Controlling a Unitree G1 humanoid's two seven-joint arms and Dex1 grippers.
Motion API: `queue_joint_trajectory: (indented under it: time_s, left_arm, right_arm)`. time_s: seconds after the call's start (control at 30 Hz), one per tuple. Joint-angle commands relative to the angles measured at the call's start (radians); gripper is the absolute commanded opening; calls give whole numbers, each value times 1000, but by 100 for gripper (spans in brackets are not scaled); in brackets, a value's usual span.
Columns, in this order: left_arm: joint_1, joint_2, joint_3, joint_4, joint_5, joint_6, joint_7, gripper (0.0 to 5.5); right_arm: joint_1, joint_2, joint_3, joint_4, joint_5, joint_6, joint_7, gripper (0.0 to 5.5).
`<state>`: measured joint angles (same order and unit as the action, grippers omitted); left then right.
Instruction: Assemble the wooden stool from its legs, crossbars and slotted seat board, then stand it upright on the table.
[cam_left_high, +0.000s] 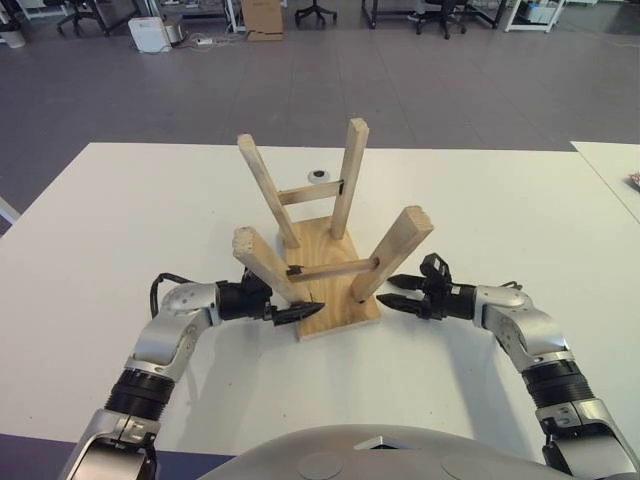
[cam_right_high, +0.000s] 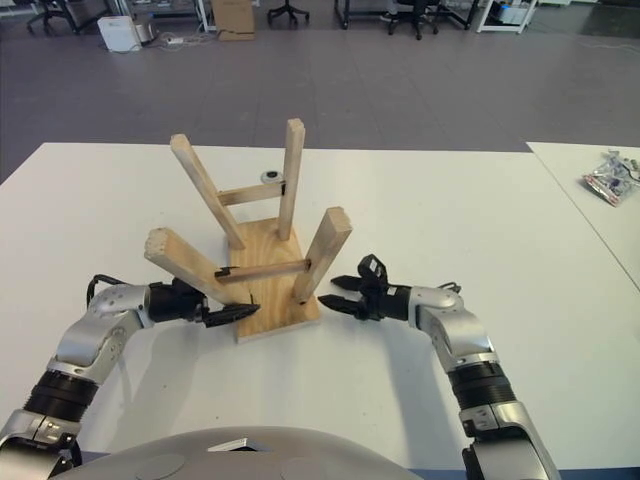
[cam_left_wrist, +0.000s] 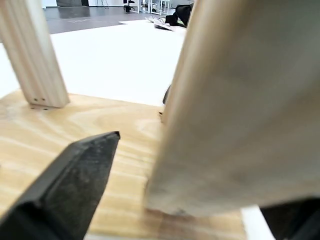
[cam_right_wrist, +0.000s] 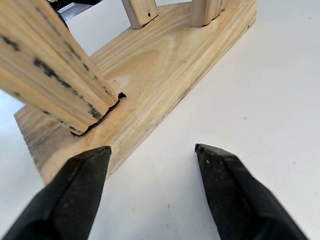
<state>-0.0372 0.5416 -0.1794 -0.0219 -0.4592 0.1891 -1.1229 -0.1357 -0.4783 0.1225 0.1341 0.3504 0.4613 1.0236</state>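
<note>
Low at the near end of the upturned pale wooden stool (cam_left_high: 322, 240), the black left claw (cam_left_high: 300, 311) stands open astride the near-left leg (cam_left_high: 268, 268), not visibly clamping. The black right claw (cam_left_high: 392, 291) is open and empty, just beside the slotted seat board (cam_left_high: 335, 300). All legs and both crossbars (cam_left_high: 330, 268) look fitted. Turning it upright on the white table (cam_left_high: 480, 200) seems all that remains.
</note>
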Motion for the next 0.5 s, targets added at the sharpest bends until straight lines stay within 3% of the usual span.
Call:
queue_joint_trajectory:
  time_s: [0.03, 0.13, 0.4, 0.5]
  left_arm:
    - [136, 122, 28, -119, 25, -20, -59, 477]
    - [247, 166, 81, -146, 52, -83, -44, 483]
    - [393, 71, 76, -81, 207, -237, 152, 483]
    - [384, 34, 42, -74, 238, -237, 194, 483]
  right_arm:
    - [-1, -34, -19, -22, 5, 4, 7, 317]
    - [17, -38, -22, -49, 10, 10, 4, 317]
    - [152, -203, 19, -247, 11, 15, 145, 317]
    - [160, -211, 53, -279, -16, -20, 153, 317]
